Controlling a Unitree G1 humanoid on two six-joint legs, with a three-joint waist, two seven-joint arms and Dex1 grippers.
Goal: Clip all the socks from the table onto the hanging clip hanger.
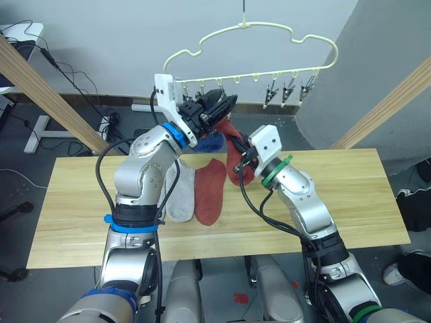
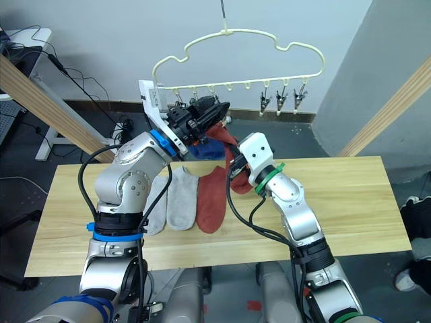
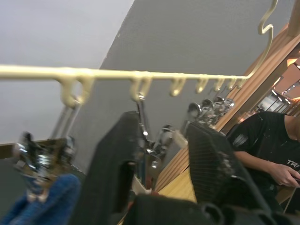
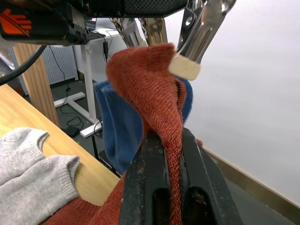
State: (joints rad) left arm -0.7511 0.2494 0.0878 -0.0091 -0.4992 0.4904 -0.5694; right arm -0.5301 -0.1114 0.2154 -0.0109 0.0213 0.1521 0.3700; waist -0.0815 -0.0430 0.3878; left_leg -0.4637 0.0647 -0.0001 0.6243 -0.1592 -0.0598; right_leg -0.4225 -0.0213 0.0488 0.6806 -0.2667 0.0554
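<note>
Two grey socks (image 2: pixel 172 200) lie beside a rust-red sock (image 2: pixel 212 198) on the table (image 2: pixel 350 202)

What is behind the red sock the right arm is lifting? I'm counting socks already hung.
Behind the lifted rust-red sock, a blue sock hangs from a metal clip on the clip hanger. The red sock covers part of it, so any second blue one cannot be seen.

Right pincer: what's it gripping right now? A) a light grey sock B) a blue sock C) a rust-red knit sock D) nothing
C. In the right wrist view the two black fingers of the right pincer are closed on a rust-red knit sock, held up under a metal clip of the pale yellow wire clip hanger.
</note>
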